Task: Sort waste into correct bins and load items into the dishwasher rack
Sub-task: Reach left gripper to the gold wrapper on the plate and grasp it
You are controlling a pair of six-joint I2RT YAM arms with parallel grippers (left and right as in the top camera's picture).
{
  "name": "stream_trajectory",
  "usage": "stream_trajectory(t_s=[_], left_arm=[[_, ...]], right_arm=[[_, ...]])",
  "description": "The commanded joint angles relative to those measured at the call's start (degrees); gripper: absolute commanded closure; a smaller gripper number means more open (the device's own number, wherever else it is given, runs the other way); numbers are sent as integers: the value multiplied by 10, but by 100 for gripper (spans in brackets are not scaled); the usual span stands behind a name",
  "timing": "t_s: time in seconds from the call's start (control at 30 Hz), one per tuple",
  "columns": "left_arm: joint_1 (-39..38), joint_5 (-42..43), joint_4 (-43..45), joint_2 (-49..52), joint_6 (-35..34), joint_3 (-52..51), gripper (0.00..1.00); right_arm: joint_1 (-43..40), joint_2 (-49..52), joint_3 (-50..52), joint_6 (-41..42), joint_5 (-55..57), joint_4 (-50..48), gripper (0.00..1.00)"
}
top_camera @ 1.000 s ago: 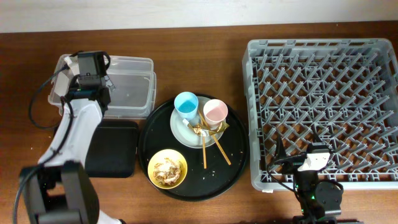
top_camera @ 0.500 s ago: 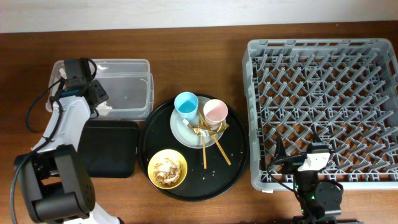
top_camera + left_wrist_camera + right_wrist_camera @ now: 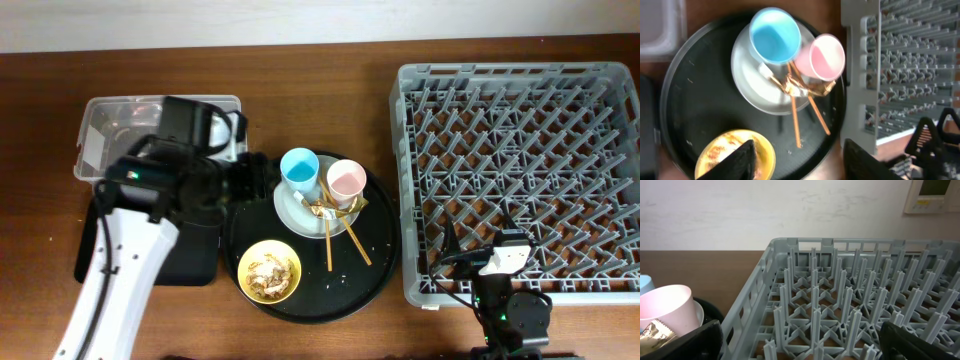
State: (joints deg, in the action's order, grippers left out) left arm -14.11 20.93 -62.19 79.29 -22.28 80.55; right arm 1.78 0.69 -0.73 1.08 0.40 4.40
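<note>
- The two chopsticks point(image 3: 328, 243) lay in a narrow V. Their upper ends met on the plate point(image 3: 288, 208) under the gold foil wrapper point(image 3: 325, 208).
- One stick's long axis ran almost straight toward the table's front edge; the other slanted toward the front and the dishwasher rack point(image 3: 520, 160). Both lower ends lay on the round black tray point(image 3: 378, 262).
- The blue cup point(image 3: 299, 168) and pink cup point(image 3: 346, 180) stood mouth-up on the plate, side by side.
- The yellow bowl point(image 3: 244, 264), on the round tray near its front, held tan food scraps point(image 3: 268, 272).
- The clear tub point(image 3: 100, 140) sat behind the shallow black tray point(image 3: 195, 255); its contents were too blurred to tell.
- The left gripper point(image 3: 799, 150) hung over the round tray, jaws wide, holding nothing.
- The right gripper point(image 3: 800, 342) sat at the rack's front edge, jaws wide, holding nothing.
</note>
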Motion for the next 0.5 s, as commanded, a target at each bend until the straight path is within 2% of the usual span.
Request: stream_trajectory(t_s=[0.0, 0.03, 0.1, 0.17, 0.23, 0.37, 0.47], left_arm=[[-100, -138, 22, 0, -223, -64, 49], [-131, -152, 49, 2, -283, -94, 48], [-157, -153, 103, 3, -326, -130, 49], [-173, -154, 204, 4, -368, -187, 60], [-172, -175, 279, 5, -446, -244, 62], [-172, -211, 330, 9, -457, -273, 53], [-172, -211, 337, 34, -488, -273, 51]], right_arm=[[-3, -3, 4, -2, 3, 2, 2], [-3, -3, 4, -2, 3, 2, 2], [-3, -3, 4, -2, 3, 2, 2], [-3, -3, 4, -2, 3, 2, 2], [-3, -3, 4, -2, 3, 2, 2], [-3, -3, 4, -2, 3, 2, 2], [-3, -3, 4, -2, 3, 2, 2]])
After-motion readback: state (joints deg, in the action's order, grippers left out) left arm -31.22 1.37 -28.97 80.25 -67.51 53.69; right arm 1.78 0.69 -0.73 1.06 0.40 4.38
